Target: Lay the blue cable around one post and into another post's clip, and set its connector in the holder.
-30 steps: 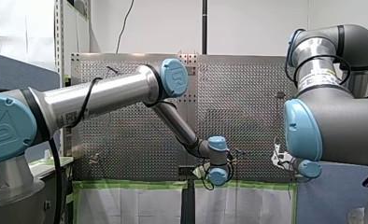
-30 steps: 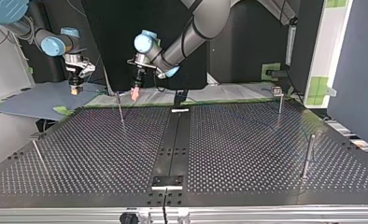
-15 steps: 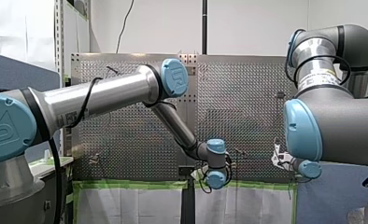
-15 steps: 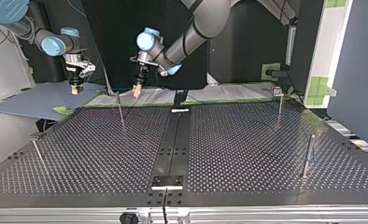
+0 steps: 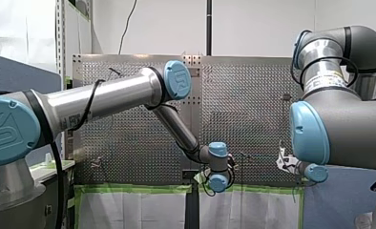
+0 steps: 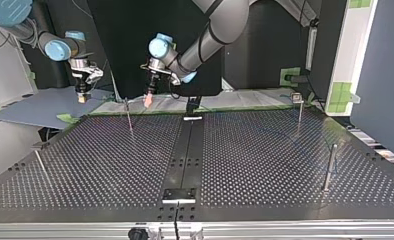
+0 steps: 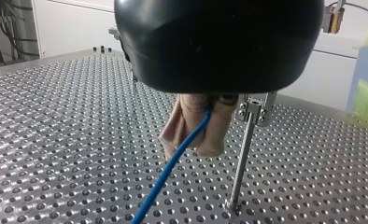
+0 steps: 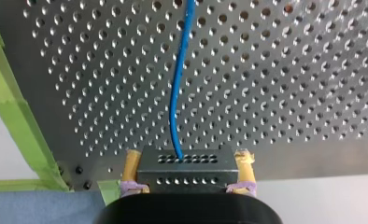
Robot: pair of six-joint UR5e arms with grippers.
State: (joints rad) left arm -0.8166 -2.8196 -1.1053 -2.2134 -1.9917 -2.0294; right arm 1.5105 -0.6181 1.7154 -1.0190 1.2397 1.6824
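Our left gripper (image 7: 194,140) is clamped shut. Its beige pads (image 7: 215,133) pinch the blue cable (image 7: 173,163), which comes out from between them and slopes down over the perforated table (image 7: 56,130). A thin post (image 7: 242,158) stands just beside the gripper. Its clip (image 7: 253,108) is level with the pads and apart from the cable. Taking the table in the top view as a clock face, this gripper hangs at eleven o'clock near the far edge, with the post at its eight o'clock.

Our right gripper (image 8: 188,156) sits at ten o'clock in that view, at the left gripper's nine o'clock, just past the far edge. Its yellow-padded fingers (image 8: 133,169) are closed on the connector (image 8: 184,170), a dark block with rows of small holes. The cable leaves the block's face and runs ahead of the gripper over the table, whose edge carries green tape (image 8: 14,116).

We see other posts (image 6: 330,167) at two, three and nine o'clock in the top view. There the cable is too thin for us to trace between the grippers.
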